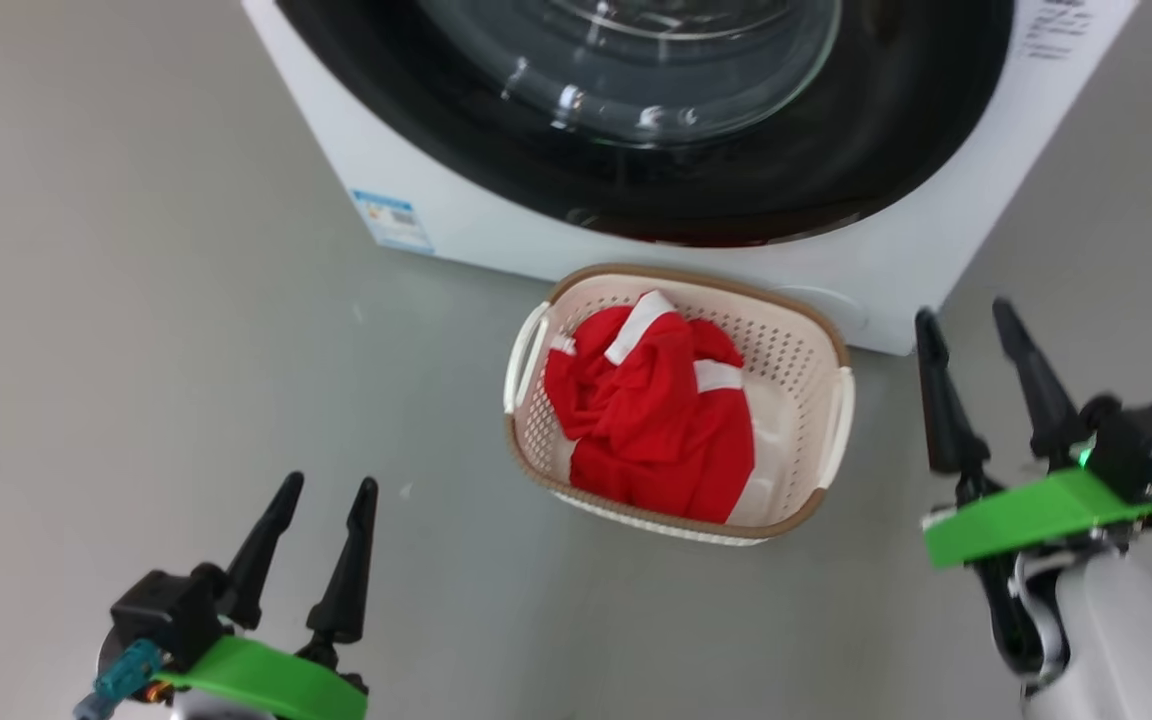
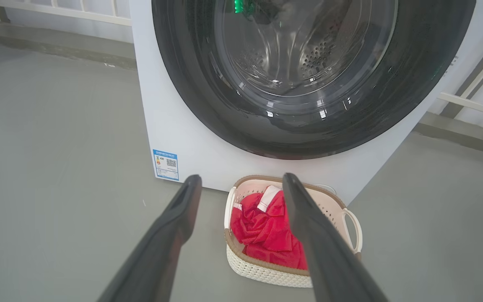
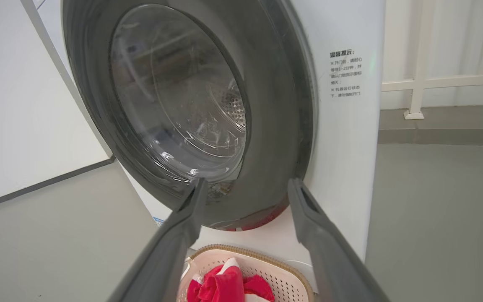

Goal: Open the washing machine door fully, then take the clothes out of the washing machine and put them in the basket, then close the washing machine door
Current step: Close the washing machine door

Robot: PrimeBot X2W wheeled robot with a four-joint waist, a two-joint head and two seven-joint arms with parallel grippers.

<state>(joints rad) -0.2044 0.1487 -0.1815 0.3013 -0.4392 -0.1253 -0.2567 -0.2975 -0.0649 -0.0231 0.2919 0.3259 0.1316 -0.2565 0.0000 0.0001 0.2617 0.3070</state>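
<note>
The washing machine stands ahead, its door shut flat against the front, black rim around the glass bowl. On the floor right in front sits the basket with the red and white clothes heaped inside. My left gripper hovers open at the lower left, well short of the basket. To the basket's right, my right gripper is open and holds nothing. In the left wrist view the left gripper frames the basket, clothes and door. The right gripper points at the door.
Grey floor spreads to the left and right of the machine. A blue label marks its lower left corner. A white railing and a low step run behind the machine; a white wall stands beside it.
</note>
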